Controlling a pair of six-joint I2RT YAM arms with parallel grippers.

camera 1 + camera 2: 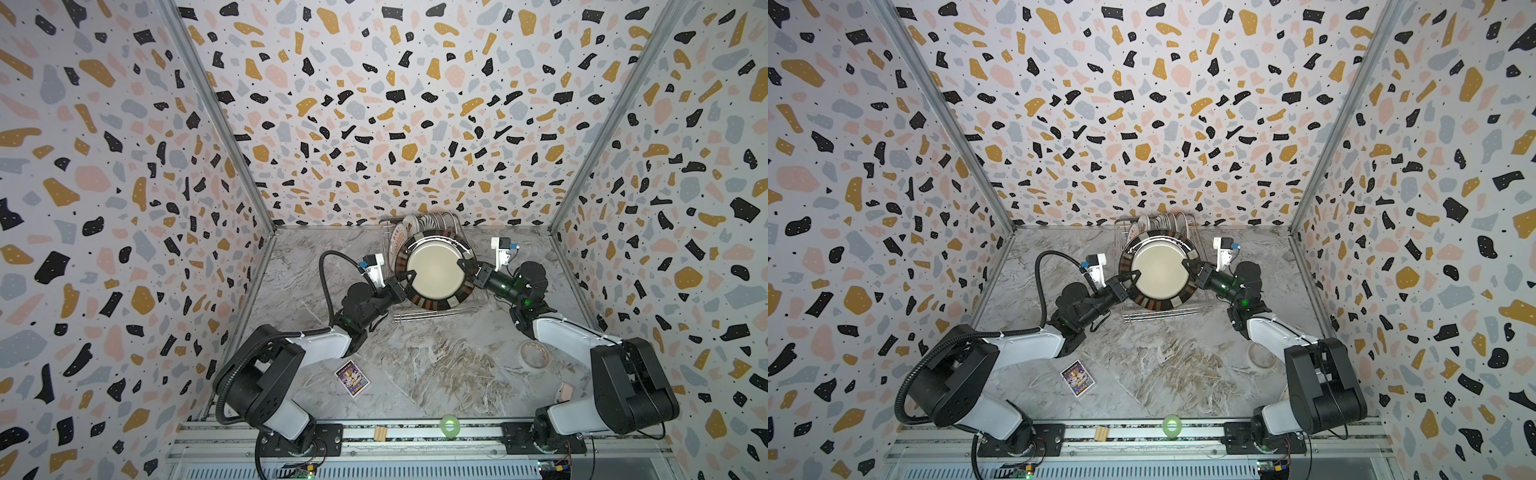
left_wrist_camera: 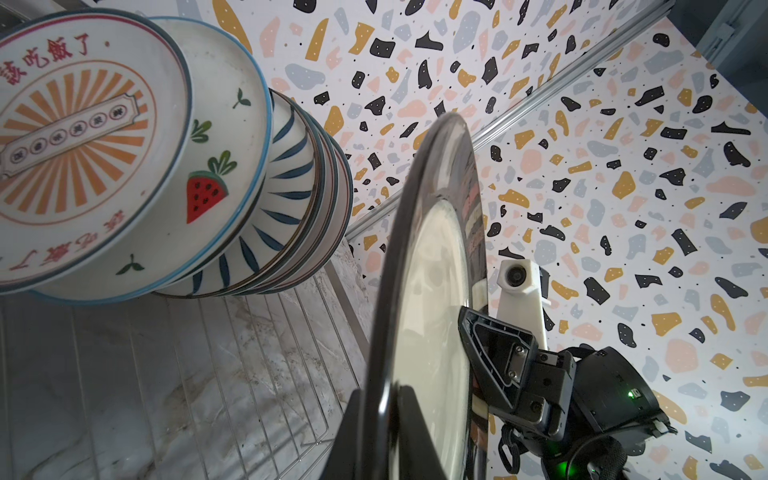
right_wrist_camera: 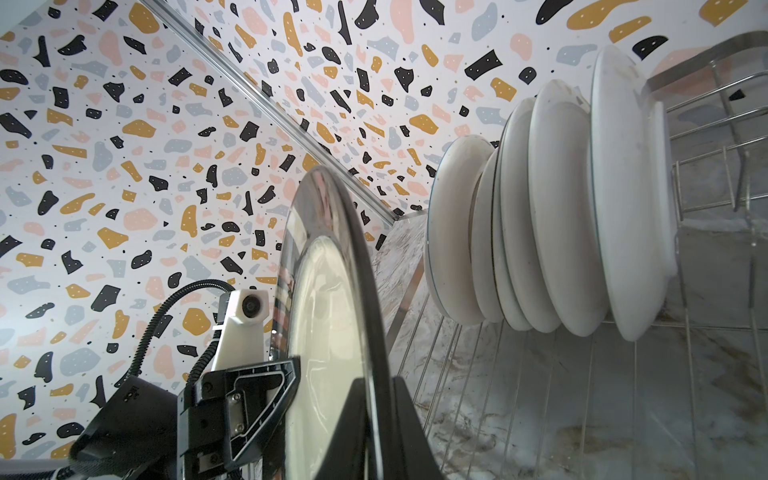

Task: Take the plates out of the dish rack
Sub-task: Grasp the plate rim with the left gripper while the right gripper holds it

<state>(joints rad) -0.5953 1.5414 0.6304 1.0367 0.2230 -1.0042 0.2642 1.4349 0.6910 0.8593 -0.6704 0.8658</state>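
A small purple card (image 1: 352,378) lies flat on the table, well apart from the dish rack. Next comes the left gripper (image 1: 409,276). It is squeezed tight on the left edge of the dark-rimmed beige plate (image 1: 434,274). In the left wrist view, one black finger (image 2: 353,432) sits on each side of the plate's rim.

The plate is in the middle, between the two grippers. In both top views its beige face looks up at the camera. It covers the front part of the dish rack (image 1: 432,315). I cannot tell if it touches the wires.

The other plates (image 1: 428,222) stand on their edges in a row at the back of the rack. They lean on each other. In the left wrist view there is a clear gap between them and the held plate.

On the right, the right gripper (image 1: 463,266) is also clamped tight on the same plate, on its right edge. So the plate's rim is pinched from both sides.

Further right, a pale tape roll (image 1: 535,354) lies on the table beside the right arm.
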